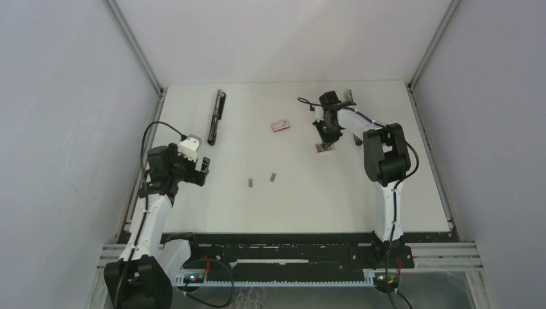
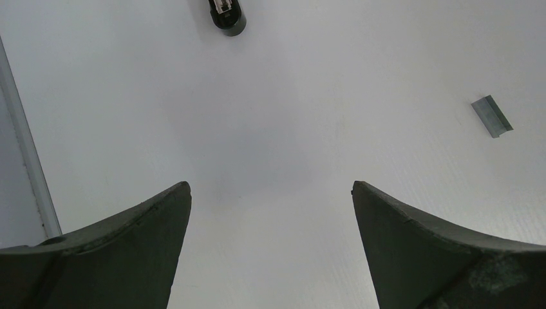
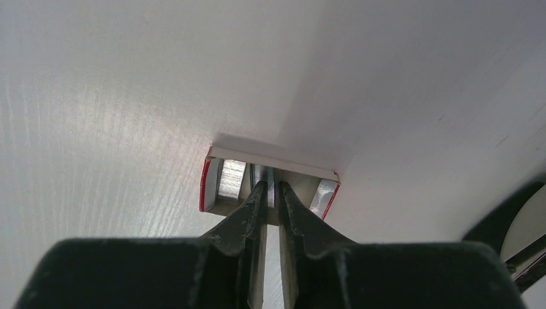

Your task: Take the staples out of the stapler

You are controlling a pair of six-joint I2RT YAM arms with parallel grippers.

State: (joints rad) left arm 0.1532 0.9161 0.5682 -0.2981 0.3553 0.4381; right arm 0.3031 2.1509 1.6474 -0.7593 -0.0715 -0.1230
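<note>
The left gripper (image 2: 270, 188) is hovering wide apart. The right gripper (image 3: 272, 187) is sitting nearly together among the staples (image 3: 230, 177) in a box (image 3: 270, 158); I cannot tell whether it is clamping any.

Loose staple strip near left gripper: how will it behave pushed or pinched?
Staple strip lies flat on the table, so it will likely slide, not roll. Shiny metal looks slick; being thin, a hard pinch may break it.

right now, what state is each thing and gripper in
long black stapler: opened flat on table
grey metal staple strips: two, loose on table
small red-and-white box: lying flat, untouched
red-edged cardboard tray: open, staples inside
left gripper: wide open, empty
right gripper: nearly closed, tips in tray
</note>
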